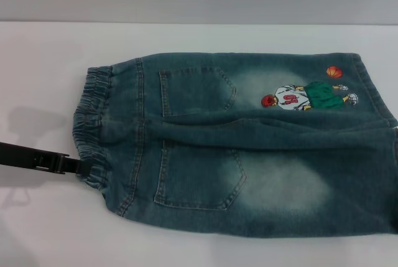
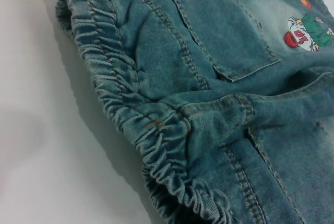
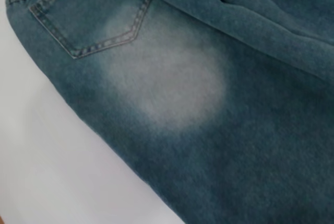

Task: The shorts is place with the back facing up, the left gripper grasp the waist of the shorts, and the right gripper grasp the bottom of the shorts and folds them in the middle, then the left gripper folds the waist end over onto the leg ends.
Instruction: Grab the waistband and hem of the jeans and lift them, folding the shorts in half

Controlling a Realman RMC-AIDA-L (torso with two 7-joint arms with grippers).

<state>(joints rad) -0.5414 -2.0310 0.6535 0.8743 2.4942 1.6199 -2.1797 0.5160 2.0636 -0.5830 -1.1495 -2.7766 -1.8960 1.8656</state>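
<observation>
White tabletop (image 1: 50,229) under a pale wall, nothing else on it but the shorts (image 1: 249,149), spread flat across the middle with back pockets up, waist (image 1: 93,124) toward the robot's left, leg ends (image 1: 379,93) running off toward the right edge of the head view. Left gripper (image 1: 84,166) reaching in low from the left, tip right at the near corner of the waist, touching or just about; whether clamped on the band or merely nosing against it, cannot tell from here. Right gripper not seen in any view, though its wrist camera hovers close over the near leg's faded patch (image 3: 167,78). Denim looking thick and limp rather than stiff (a raised ridge along the centre seam says plenty), so probably heavy enough to sag and drag when lifted, not slippery, nothing fragile. Best hold likely the puckered elastic band (image 2: 130,98) itself: bulky, ridged, easy to pinch through both layers. Hems flatter, harder to get under. Cartoon print (image 1: 308,96) with orange ball (image 1: 334,72) on the far leg, no matter for grip. Nothing in the way; only the centre ridge may spoil a clean fold.
</observation>
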